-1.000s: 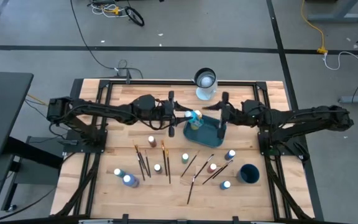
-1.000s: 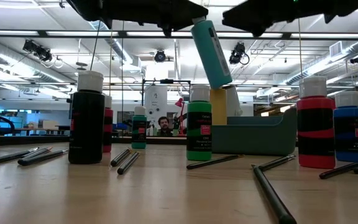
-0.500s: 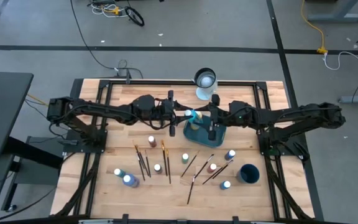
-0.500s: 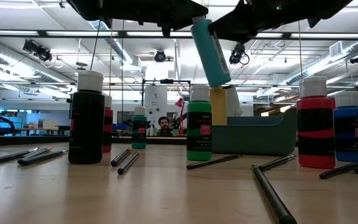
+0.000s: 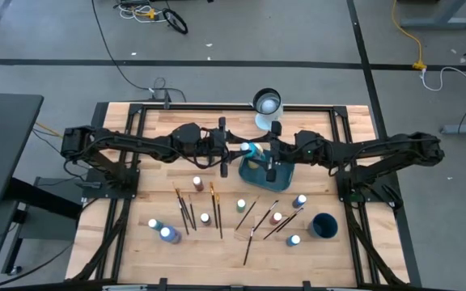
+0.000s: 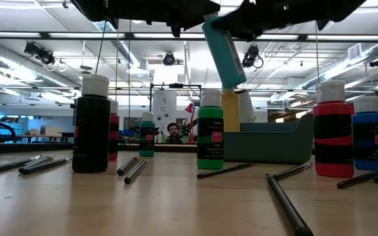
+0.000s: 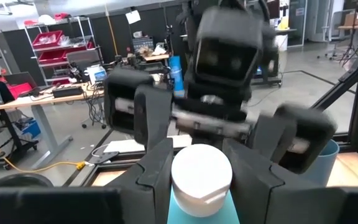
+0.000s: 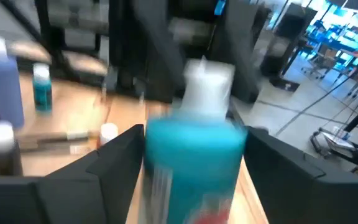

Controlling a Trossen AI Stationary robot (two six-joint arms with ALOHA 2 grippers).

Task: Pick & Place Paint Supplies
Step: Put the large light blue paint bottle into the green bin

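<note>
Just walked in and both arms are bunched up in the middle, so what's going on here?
A handover, it seems. The left gripper holds a teal paint bottle by its white cap, tilted in the air above the teal bin. The right gripper has its fingers on either side of the same bottle. Other bottles and brushes lie on the table.

Low view: both grippers cut off by top edge; nearly whole body of teal bottle (image 6: 225, 56) shows. Right wrist view: heavy blur, bottle label unreadable. High view: paint bottle caps near the front edge small but visibly white. Tray (image 6: 271, 144) contents partly hidden behind its wall.
</note>
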